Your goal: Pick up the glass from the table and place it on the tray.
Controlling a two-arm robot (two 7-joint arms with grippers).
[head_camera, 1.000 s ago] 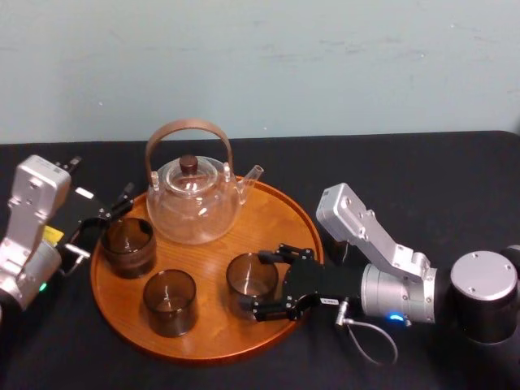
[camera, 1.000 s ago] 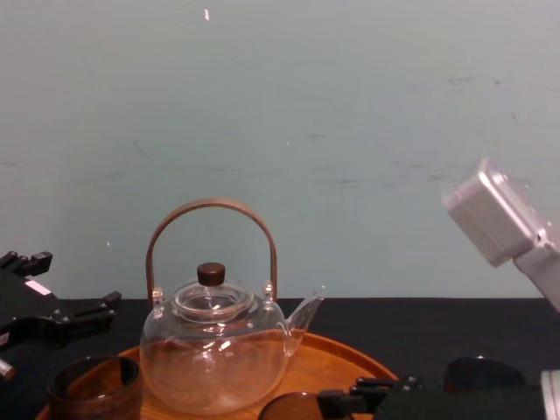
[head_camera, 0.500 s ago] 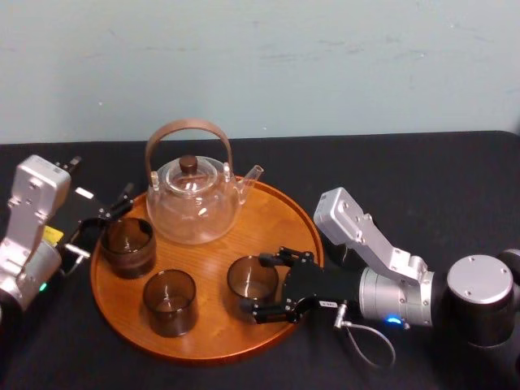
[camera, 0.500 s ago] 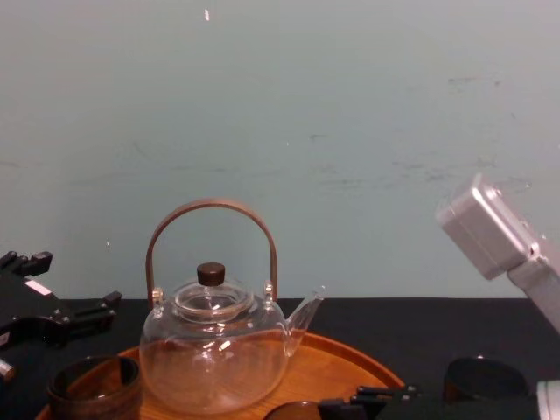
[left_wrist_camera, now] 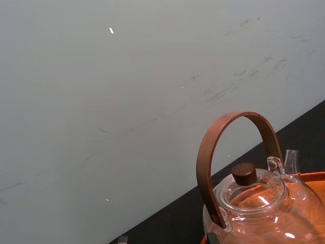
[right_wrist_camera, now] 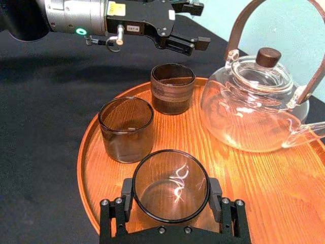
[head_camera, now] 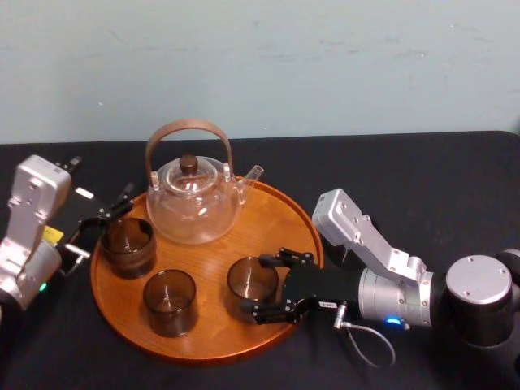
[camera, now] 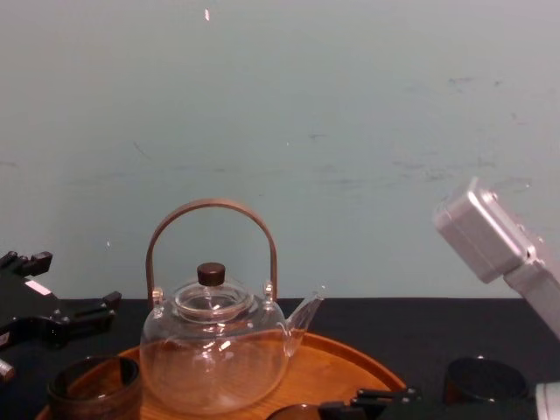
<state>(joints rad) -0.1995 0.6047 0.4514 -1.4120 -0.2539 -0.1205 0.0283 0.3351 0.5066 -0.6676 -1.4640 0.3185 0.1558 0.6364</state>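
One round wooden tray sits mid-frame in the head view, and on it I count three dark glasses — one glass at its left, a second glass lower down, a third glass just right of centre. There's one clear teapot above them, and two grippers — the left gripper by the left edge, the right gripper towards the lower right.

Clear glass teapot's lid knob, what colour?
Dark brown, wood-like lid knob; right wrist view shows it best.
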